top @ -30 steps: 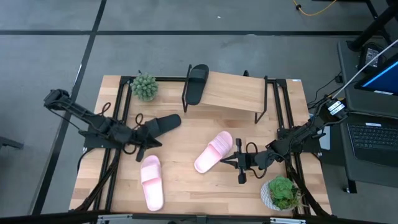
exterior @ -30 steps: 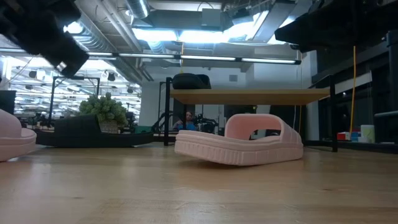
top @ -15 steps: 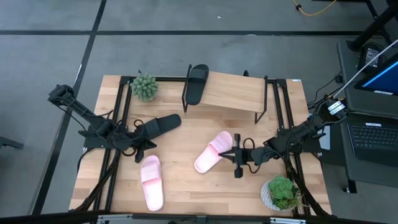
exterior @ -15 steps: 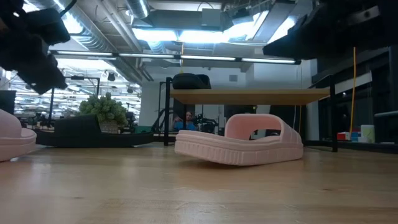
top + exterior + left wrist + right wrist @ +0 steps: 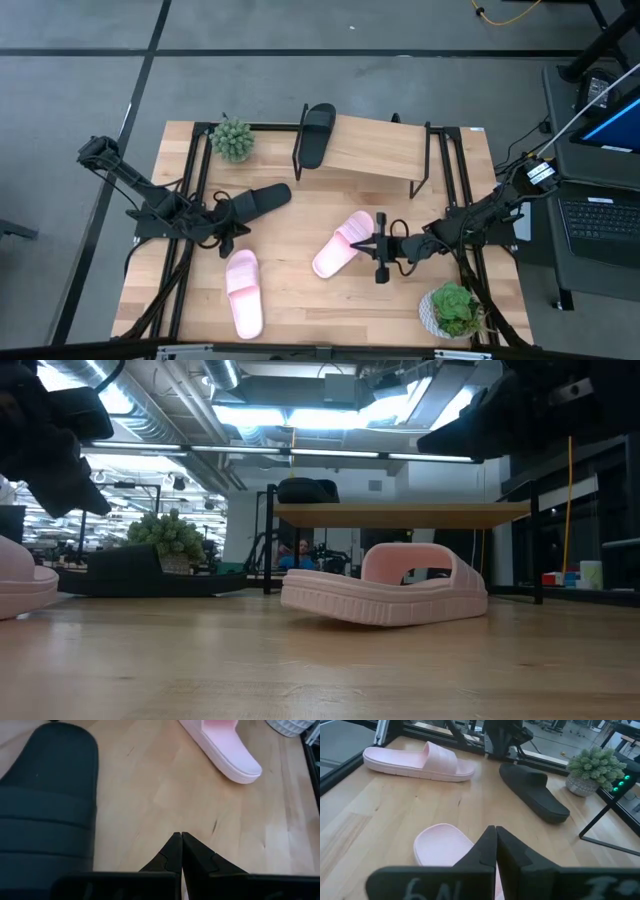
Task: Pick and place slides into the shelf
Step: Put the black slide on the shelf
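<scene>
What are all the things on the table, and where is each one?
Black open-toe slides: two; one on the shelf's left end, one on the table beside the left gripper.
Light pink ribbed slides: two; one mid-table, one near the front left.
Low wooden-plank shelf with black frame: one, at the back.
Green potted plants: two; back left, front right.
Left gripper: shut, empty.
Right gripper: shut, empty, beside the mid-table pink slide.

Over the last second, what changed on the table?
Only the arms moved. The right end effector, shut, slid toward the middle pink slide and now sits beside its strap. The left end effector, shut, eased back a little from the black slide. Nothing was gripped or released. All four slides, the shelf and both plants stayed put.
</scene>
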